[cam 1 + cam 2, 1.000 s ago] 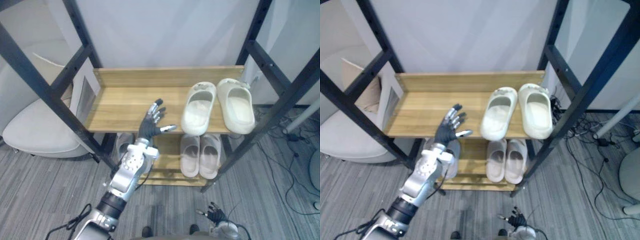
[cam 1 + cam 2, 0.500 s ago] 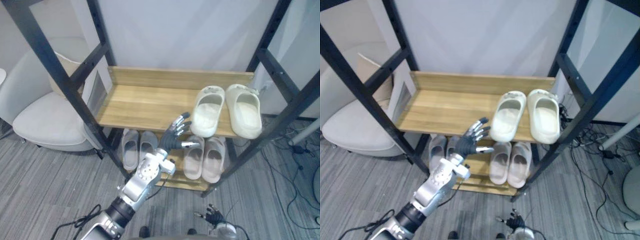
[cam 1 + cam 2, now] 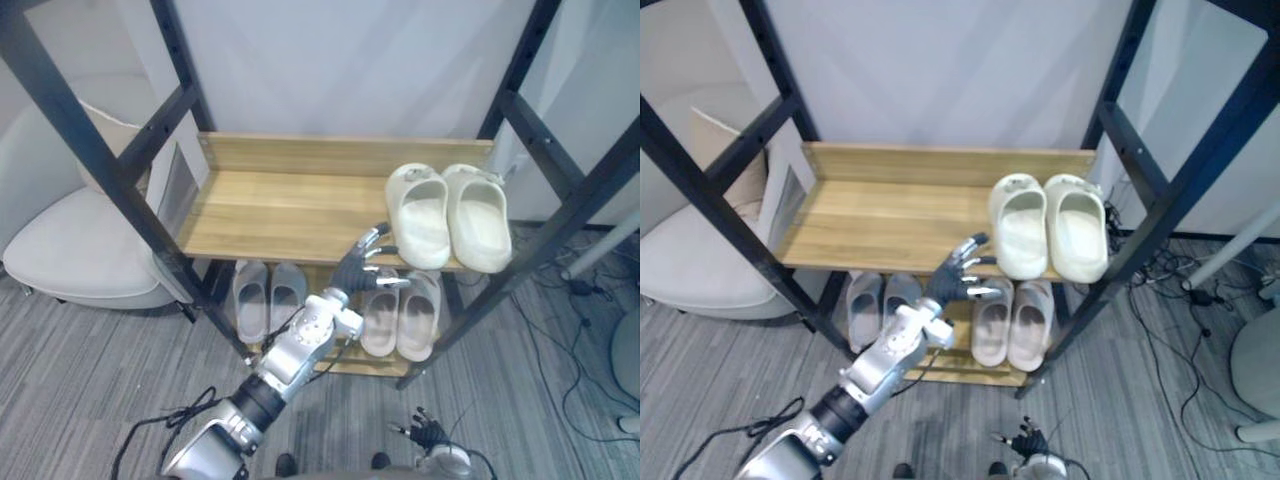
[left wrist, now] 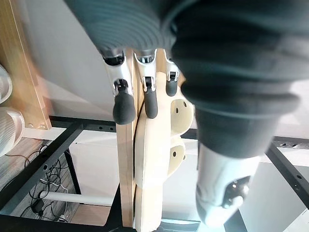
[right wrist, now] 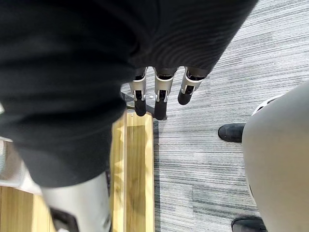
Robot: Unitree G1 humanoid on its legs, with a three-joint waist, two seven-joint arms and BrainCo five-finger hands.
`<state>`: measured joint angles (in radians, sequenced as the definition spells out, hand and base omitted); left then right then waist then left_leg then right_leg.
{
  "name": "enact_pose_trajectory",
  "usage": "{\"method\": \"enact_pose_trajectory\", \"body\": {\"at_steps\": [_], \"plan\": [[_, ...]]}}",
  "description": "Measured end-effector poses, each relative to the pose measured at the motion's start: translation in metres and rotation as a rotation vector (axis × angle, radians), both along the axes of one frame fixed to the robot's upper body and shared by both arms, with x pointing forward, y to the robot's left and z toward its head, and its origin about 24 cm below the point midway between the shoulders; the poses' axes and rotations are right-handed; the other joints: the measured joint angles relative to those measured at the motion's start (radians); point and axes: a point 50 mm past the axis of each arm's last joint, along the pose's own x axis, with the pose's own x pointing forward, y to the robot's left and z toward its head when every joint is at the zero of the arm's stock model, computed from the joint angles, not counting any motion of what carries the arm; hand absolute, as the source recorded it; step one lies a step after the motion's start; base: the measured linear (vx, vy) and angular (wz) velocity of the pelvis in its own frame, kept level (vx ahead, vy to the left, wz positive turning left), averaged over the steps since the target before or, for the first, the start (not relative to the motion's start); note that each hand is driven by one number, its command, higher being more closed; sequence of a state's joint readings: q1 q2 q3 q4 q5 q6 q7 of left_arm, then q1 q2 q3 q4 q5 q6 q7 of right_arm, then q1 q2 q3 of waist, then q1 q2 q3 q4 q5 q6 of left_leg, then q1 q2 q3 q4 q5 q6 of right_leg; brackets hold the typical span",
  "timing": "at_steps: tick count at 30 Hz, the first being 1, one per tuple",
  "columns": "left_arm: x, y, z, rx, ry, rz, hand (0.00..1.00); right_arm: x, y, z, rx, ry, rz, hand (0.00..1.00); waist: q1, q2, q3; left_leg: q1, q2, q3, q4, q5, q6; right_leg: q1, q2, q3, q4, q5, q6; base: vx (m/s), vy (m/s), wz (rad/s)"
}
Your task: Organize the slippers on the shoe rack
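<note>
Slippers (image 3: 447,215): cream, smooth-moulded, on plank shelf (image 3: 270,205) | left hand (image 3: 362,270): straight-fingered, empty | right hand (image 3: 431,436): relaxed, empty

place: lab-like room | cues: grey carpet (image 3: 80,380), loose floor cables (image 3: 578,287), white chair (image 3: 70,250), black metal frame (image 3: 100,150)

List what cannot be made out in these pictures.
1. Grey slippers: toes hidden under the upper shelf, eye views.
2. Left hand and cream slippers: whether they touch is unclear; the hand's own cover blocks the left wrist view.
3. Right hand: small, wrist cut off by the bottom edge, eye views.
</note>
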<state>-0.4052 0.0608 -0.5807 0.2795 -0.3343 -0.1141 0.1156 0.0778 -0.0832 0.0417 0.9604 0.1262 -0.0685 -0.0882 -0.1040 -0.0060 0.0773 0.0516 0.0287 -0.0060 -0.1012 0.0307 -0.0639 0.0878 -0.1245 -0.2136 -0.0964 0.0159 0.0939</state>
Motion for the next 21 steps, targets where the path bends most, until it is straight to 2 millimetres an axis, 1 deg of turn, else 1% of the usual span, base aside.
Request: {"method": "enact_pose_trajectory", "body": {"at_steps": [3,7,9,13,15,18,21], "plan": [[0.003,0.001,0.0,0.005,0.001,0.012,0.0,0.001,0.001,0.0,0.001,-0.003,-0.002,0.0,-0.005,0.0,0.0,-0.004,0.001,0.002,0.0,0.0,0.0,-0.006,0.001,0.003,0.0,0.001,-0.001,-0.06,-0.012,-0.03],[0.003,0.002,0.002,0.004,-0.004,0.018,0.0,0.0,0.001,0.0,0.002,-0.002,-0.003,0.0,-0.006,-0.003,-0.004,-0.016,0.008,0.002,0.0,0.0,-0.005,-0.017,0.003,0.003,0.0,0.003,-0.003,-0.01,-0.003,0.0],[0.003,0.002,0.002,0.009,-0.008,0.017,0.0,0.0,0.001,0.0,0.002,-0.002,-0.004,0.0,-0.005,-0.004,-0.005,-0.015,0.008,0.001,0.0,0.002,-0.001,-0.017,0.003,0.002,0.0,0.005,-0.003,0.0,0.0,0.0],[-0.003,0.01,0.007,-0.029,-0.021,0.039,0.0,0.001,0.001,0.0,0.003,-0.004,-0.007,0.0,-0.004,-0.003,-0.005,-0.015,0.008,-0.005,0.0,0.003,-0.001,-0.015,0.003,-0.003,0.004,0.005,-0.003,0.0,-0.002,0.02],[-0.009,0.021,0.018,-0.056,-0.07,0.047,0.0,0.001,0.001,0.0,0.003,-0.005,-0.006,0.0,-0.003,-0.002,-0.006,-0.013,0.006,-0.019,0.0,0.006,-0.002,0.003,0.003,-0.018,0.007,0.004,-0.002,0.04,-0.009,0.19],[-0.016,0.031,0.027,-0.105,-0.103,0.045,0.0,0.004,0.001,0.001,0.005,-0.01,-0.002,0.0,0.001,-0.001,-0.006,-0.007,0.0,-0.034,0.001,0.006,-0.001,0.017,0.002,-0.034,0.007,0.0,0.001,0.01,-0.002,0.19],[-0.035,0.033,0.03,-0.18,-0.099,-0.018,0.0,0.007,0.002,0.002,0.008,-0.016,0.009,0.0,0.031,0.0,-0.007,0.001,-0.004,-0.038,0.001,0.006,-0.001,0.028,-0.002,-0.041,0.007,-0.002,0.003,-0.02,-0.001,0.06]]}}
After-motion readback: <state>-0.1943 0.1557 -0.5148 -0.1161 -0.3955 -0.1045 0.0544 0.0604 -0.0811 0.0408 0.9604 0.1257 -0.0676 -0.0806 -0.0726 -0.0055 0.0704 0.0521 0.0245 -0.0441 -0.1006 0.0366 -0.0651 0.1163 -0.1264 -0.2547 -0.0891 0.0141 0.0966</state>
